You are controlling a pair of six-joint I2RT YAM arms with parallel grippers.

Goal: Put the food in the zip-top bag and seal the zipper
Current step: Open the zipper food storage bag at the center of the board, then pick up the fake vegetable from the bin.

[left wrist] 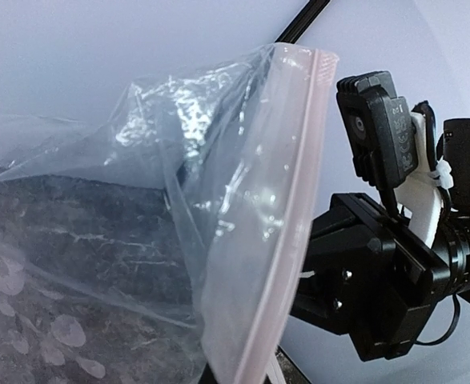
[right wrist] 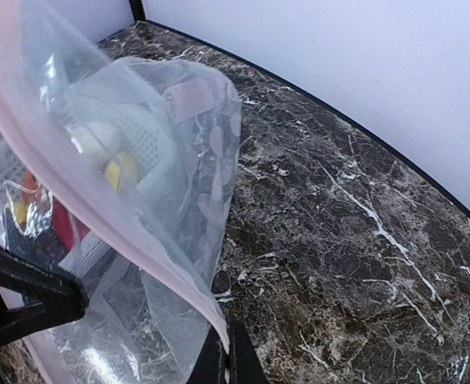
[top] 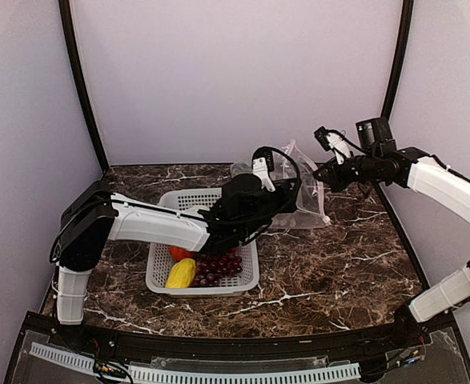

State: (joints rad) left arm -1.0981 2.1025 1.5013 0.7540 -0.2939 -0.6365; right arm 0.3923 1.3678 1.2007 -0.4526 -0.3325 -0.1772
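Your dark marble tabletop [top: 339, 264] carries the perforated basket [top: 158, 256] left of centre. Behind and to the right of it, the zip-top bag [top: 305, 196] stands lifted, its lower part hanging above the tabletop and its mouth edge raised. Your right hand [top: 324, 174] is pinching that edge, pressed together on the zipper [left wrist: 285, 240]. Your left hand [top: 285, 194] reaches over the basket to the bag's left side; its fingers are pressed together. In the basket lie the dark red grape bunch [top: 218, 268], a yellow piece [top: 181, 274] and the orange tomato [top: 178, 253].
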